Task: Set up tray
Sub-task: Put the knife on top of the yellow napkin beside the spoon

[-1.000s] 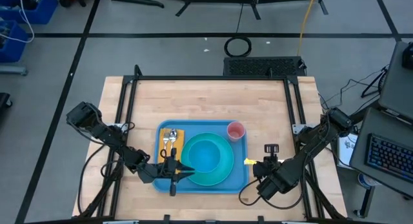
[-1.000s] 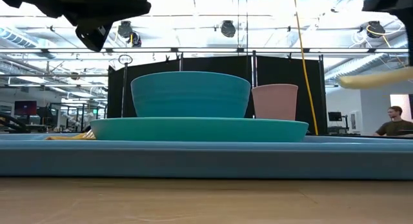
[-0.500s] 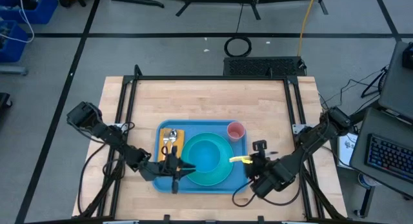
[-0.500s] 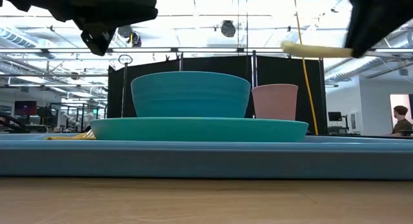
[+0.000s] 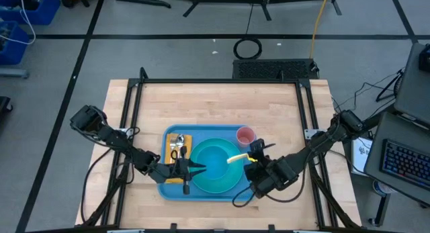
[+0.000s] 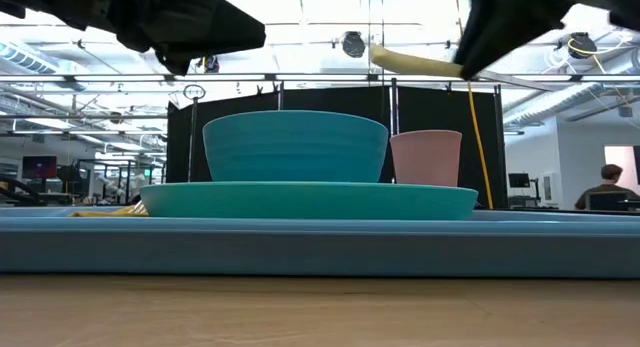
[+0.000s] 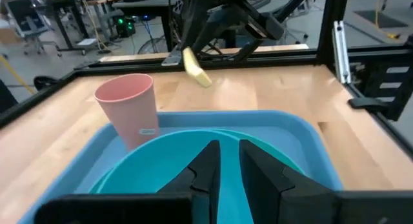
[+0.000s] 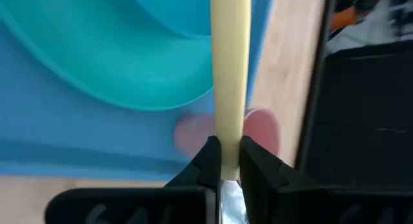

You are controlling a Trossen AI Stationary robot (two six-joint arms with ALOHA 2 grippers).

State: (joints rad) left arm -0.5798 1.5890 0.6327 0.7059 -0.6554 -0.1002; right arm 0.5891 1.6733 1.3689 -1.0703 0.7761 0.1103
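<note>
- The left arm reaches in from the table's left side, bent at the elbow, forearm pointing toward the middle.
- The left gripper [image 5: 191,170] hangs raised above the surface, its two fingers [image 7: 208,164] drawn close with only a thin gap between them.
- The right arm comes in from the right edge, stretched low and slanting inward.
- The right gripper [image 5: 247,157] is raised too, its fingers [image 8: 210,161] clamped on something thin.

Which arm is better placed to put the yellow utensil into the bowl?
The right: its gripper already holds the yellow utensil over the bowl. The left gripper holds nothing.
</note>
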